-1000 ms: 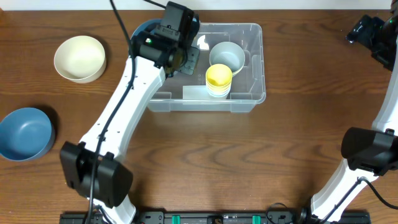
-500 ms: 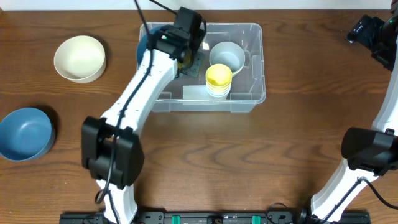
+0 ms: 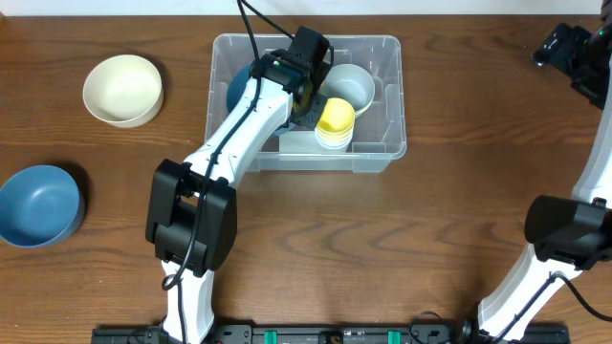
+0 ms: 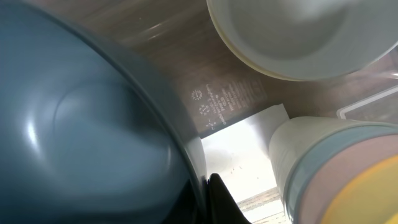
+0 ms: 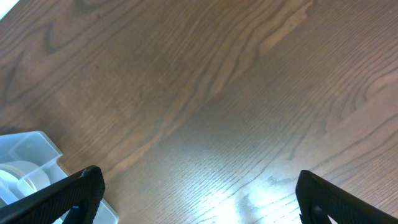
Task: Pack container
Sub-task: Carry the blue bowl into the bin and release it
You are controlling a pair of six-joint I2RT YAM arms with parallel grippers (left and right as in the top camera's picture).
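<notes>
The left claw [image 4: 208, 196] pinches the rim of a blue bowl [image 4: 81, 124], low inside the container [image 3: 316, 161], which sits at the far middle of the table [image 3: 382, 239], long axis running left to right. The bowl hangs over its left end; a grey bowl [image 3: 352, 84] and stacked cups [image 3: 335, 124] crowd the right. The right claw [image 5: 199, 193], spread, hovers well apart.

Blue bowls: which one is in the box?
The blue bowl beside the white arm is inside the clear box, at its left end. The other blue bowl sits out on the table.
</notes>
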